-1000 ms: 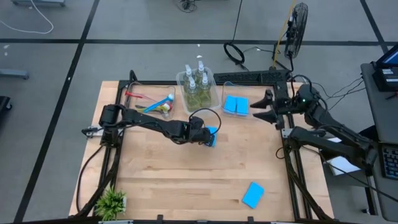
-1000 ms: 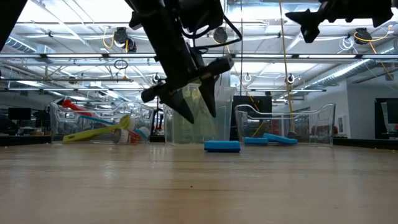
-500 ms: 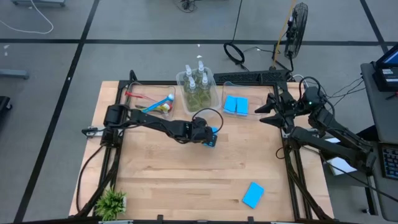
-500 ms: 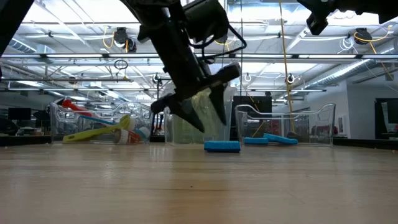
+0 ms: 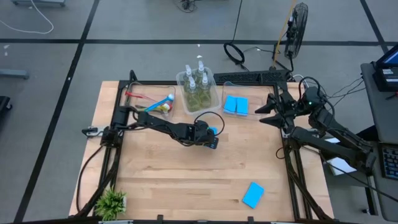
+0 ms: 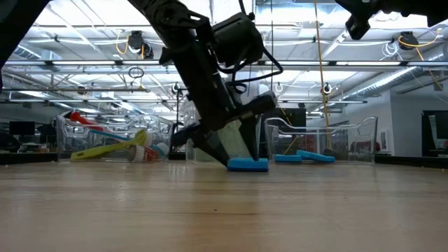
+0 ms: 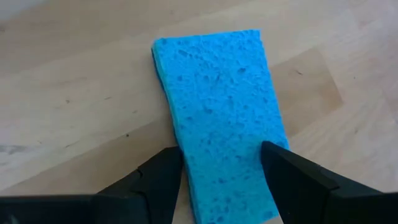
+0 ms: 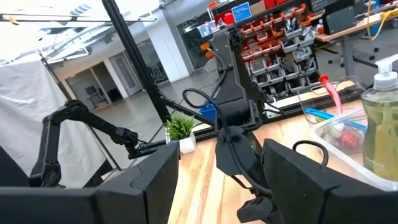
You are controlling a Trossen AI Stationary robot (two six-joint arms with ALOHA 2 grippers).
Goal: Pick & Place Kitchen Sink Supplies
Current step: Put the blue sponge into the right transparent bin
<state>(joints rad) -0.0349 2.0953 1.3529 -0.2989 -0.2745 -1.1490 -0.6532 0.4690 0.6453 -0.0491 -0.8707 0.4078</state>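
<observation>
Left end effector [image 7: 221, 171] (fingers spread) astride sponge [image 7: 217, 112]

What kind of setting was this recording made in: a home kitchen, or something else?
Not a kitchen: probably a robotics lab or workshop. The wooden table stands on an open grey floor with a fan and loose cables; shelves of parts bins line the room behind.

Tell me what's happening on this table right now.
The left gripper is down at the table with its open fingers straddling a blue sponge lying flat near the middle. The right gripper waits, open, raised at the right edge. Two sponges sit in one clear bin, soap bottles in another, brushes in a third. One more sponge lies near the front.
</observation>
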